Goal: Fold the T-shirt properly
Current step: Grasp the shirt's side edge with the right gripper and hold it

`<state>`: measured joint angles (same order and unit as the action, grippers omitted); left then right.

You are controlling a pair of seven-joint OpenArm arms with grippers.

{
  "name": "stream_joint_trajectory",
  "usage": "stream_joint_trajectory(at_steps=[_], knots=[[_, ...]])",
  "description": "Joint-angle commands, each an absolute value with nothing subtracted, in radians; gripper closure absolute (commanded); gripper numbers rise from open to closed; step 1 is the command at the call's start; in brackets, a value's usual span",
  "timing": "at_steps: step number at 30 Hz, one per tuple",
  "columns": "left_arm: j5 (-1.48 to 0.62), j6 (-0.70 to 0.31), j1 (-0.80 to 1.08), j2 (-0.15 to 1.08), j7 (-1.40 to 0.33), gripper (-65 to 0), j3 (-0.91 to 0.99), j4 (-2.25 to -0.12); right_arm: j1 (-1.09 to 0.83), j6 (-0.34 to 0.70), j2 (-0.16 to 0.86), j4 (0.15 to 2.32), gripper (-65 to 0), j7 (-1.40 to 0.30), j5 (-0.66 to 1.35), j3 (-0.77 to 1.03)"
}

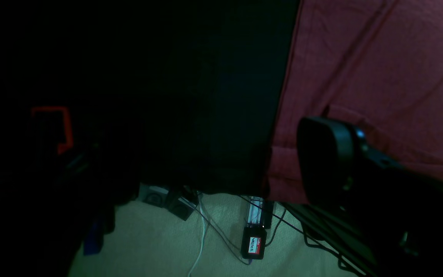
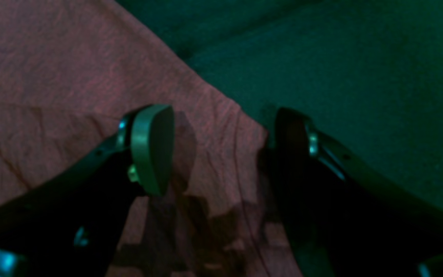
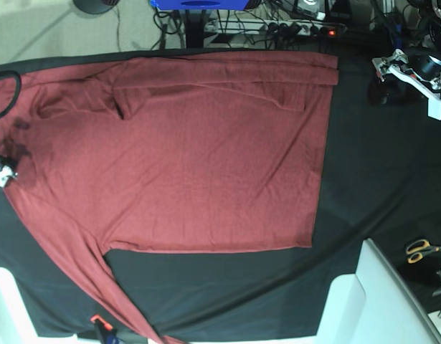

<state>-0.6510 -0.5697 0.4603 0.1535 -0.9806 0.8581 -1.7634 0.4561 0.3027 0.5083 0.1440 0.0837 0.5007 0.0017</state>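
A black cloth sheet covers the table, with yellow-handled scissors near its edge.

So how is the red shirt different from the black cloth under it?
The T-shirt is brick red; the black cloth sheet is black. The T-shirt lies on top, wrinkled, with a sleeve trailing to the near edge; the black cloth sheet lies underneath, smoother, and reaches out past the T-shirt on most sides. The right gripper straddles the T-shirt's edge, one finger over each. Both are soft fabric spread out flat.

You have a black cloth sheet covering the table; the T-shirt lies spread flat on it.
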Motion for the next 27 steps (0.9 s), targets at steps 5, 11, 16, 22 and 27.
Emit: stream_joint_trajectory(at_steps=[5,11,16,22,27], knots=[[-0.667,-0.573,0.463,0.168,-0.964,-60.2,0.862,-1.778,0.478,0.306,0.522,0.154,-3.5,0.094,0.507,0.004],[-0.667,-0.573,0.463,0.166,-0.966,-60.2,0.86,-1.778,0.461,0.309,0.516,0.186,0.0,0.084,0.51,0.005],[-0.665,-0.573,0.463,0.166,-0.966,-60.2,0.86,-1.778,0.314,0.309,0.522,0.426,0.0,-0.048,0.512,0.13],[-0.665,-0.573,0.461,0.166,-0.966,-60.2,0.86,-1.778,0.12,0.309,0.487,0.78,0.0,-0.275,0.51,0.329],[-0.662,-0.573,0.449,0.168,-0.969,-60.2,0.851,-1.779,0.016,0.309,0.443,0.987,0.0,-0.41,0.51,0.452]])
